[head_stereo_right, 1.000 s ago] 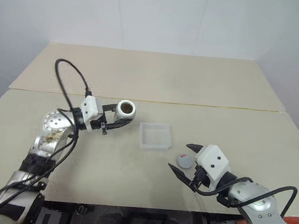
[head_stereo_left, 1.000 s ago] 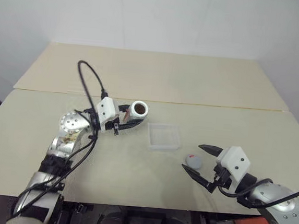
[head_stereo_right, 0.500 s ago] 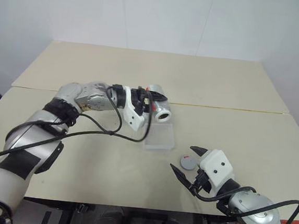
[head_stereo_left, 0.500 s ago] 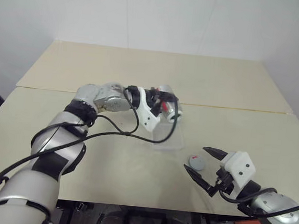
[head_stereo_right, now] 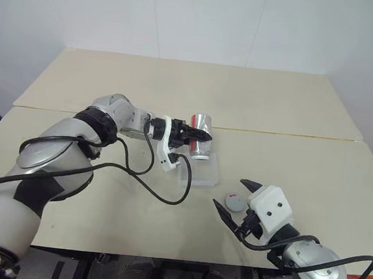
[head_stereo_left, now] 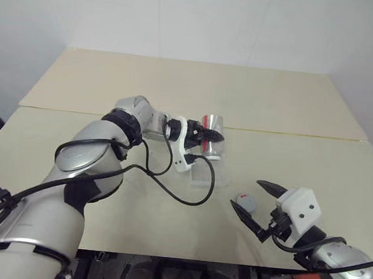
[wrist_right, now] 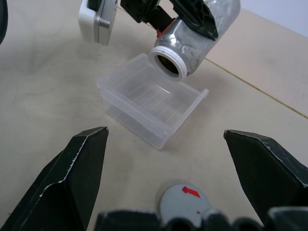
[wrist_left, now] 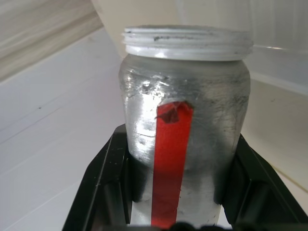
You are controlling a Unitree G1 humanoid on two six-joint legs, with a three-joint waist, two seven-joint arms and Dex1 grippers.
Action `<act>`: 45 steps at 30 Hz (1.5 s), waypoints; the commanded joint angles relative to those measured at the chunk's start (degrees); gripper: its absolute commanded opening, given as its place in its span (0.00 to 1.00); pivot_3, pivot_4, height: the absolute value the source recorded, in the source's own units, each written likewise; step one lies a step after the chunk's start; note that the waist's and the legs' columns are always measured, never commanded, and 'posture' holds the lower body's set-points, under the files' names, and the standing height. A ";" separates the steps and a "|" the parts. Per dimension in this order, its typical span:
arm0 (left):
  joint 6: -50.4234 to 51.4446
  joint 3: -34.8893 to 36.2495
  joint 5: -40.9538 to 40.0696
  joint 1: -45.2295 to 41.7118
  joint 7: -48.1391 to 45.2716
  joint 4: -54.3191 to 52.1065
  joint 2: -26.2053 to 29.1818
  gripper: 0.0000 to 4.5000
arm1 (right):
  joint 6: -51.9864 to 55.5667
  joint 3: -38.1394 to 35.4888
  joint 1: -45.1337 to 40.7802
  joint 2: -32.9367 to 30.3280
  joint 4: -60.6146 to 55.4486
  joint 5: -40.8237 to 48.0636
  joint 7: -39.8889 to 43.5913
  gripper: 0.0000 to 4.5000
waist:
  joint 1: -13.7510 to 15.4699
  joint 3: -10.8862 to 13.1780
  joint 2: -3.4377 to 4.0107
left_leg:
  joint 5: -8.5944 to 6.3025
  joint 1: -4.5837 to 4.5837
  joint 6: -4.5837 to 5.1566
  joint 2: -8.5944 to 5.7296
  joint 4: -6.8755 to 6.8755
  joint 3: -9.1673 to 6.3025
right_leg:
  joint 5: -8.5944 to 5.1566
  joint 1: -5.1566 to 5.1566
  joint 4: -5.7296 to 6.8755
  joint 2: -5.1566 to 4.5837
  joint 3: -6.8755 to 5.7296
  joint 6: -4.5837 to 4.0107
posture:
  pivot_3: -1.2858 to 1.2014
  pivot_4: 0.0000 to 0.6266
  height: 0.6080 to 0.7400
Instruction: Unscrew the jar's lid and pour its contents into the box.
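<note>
Jaws of left gripper (head_stereo_right: 198,136) closed tight on the jar (head_stereo_right: 201,135), one black finger on each side of the silvery body, red stripe facing the wrist camera. Grip sits around the middle of the body, probably to leave the threaded mouth free and unobstructed for pouring. Jar tipped over, open mouth angled downward and hanging just above the far edge of the box (wrist_right: 151,103); lid-free rim clearly visible in the right wrist view. Tilt and placement consistent with the pour step: mouth over the tray so anything sliding out should land inside the walls rather than on the table (head_stereo_left: 134,213).

Contents: cannot tell. Dark interior seen through the mouth, no pellet made out there or on the ribbed floor of the box.

Jaws of right gripper (head_stereo_left: 254,205) spread wide, holding nothing, hovering low over the table near the front edge. Lid (wrist_right: 185,204) lying flat on the table just beyond and between those fingers, red mark up, near the box but apart from it. Placement suggests lid parked within easy reach and clear of the pour path.

Judgement: unscrewing done, pouring in hand; outcome unconfirmed.
</note>
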 commanded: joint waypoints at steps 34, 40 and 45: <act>0.54 11.77 -5.89 3.94 -8.78 -10.24 5.66 0.43 | -3.00 2.43 -3.80 1.50 4.50 -3.56 1.30 1.00 | 0.41 -0.05 0.06 | -0.03 0.27 0.06 -0.10 0.11 -0.09 | 0.06 0.39 -0.04 0.00 0.04 0.05 | 0.52 0.24 1.00; 6.83 -1.22 4.69 -1.02 9.65 -1.98 1.22 0.43 | -2.72 1.76 -1.24 2.87 2.41 -4.08 -0.15 1.00 | -0.05 -0.03 0.03 | 0.03 -0.03 -0.03 -0.07 0.08 -0.03 | 0.06 -0.03 0.06 0.01 0.03 0.05 | 0.52 0.24 1.00; 9.33 -3.53 4.37 -3.59 14.31 1.94 -1.58 0.43 | -2.77 1.76 0.40 3.59 1.36 -4.30 -1.01 1.00 | 0.04 -0.02 0.02 | 0.03 -0.02 -0.03 -0.05 0.11 -0.03 | 0.04 0.01 0.05 0.00 0.03 0.07 | 0.52 0.24 1.00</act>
